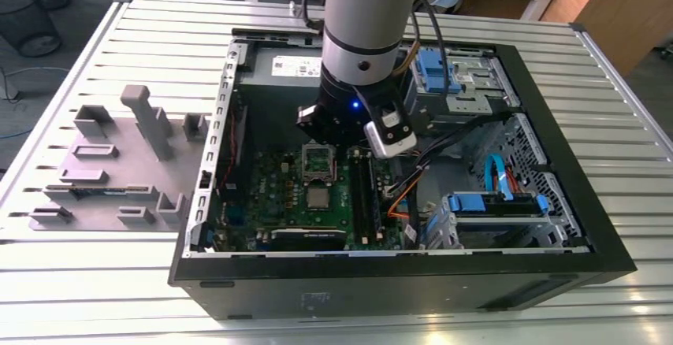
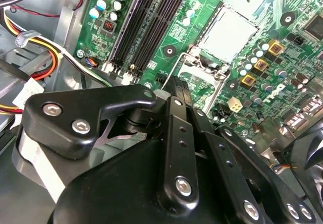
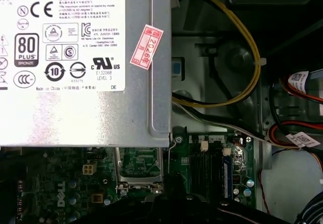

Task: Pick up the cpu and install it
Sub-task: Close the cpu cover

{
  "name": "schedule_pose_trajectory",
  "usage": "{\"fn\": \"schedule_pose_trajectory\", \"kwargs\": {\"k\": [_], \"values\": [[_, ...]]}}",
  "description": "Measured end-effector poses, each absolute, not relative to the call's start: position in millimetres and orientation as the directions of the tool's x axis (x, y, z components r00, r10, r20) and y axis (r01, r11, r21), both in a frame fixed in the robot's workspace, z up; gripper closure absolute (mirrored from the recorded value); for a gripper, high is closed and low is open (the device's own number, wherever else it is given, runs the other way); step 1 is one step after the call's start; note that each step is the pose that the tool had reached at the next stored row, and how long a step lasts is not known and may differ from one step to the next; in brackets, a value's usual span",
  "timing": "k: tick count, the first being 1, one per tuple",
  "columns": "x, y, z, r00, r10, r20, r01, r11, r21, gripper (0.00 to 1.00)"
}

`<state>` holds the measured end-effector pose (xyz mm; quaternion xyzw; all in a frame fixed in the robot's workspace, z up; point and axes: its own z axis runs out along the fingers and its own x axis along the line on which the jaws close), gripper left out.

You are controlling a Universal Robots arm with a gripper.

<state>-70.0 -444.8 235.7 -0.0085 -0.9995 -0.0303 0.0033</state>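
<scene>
The arm (image 1: pixel 363 38) is a silver-grey cylinder with a pale blue band at its upper joint, and black cables (image 1: pixel 308 2) run down beside it. Its wrist section is black with a small blue light (image 1: pixel 358 106), and a white-and-silver camera block (image 1: pixel 387 134) sits on one side. In the second wrist view the gripper (image 2: pixel 174 90) is matte black, its flat linkage bars pinned with bright silver screws (image 2: pixel 183 185).

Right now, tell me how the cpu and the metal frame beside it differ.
The cpu has a solid silver top; the metal frame has an open centre showing green board. In the exterior view the frame lies close under the arm, the cpu farther out. Both are square, on the motherboard.
</scene>
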Motion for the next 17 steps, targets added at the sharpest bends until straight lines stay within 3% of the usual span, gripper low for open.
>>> {"fn": "schedule_pose_trajectory", "kwargs": {"k": [17], "values": [[-67.3,-444.8,229.2,-1.000,-0.006,0.007,-0.005,0.998,0.059,0.89]]}}
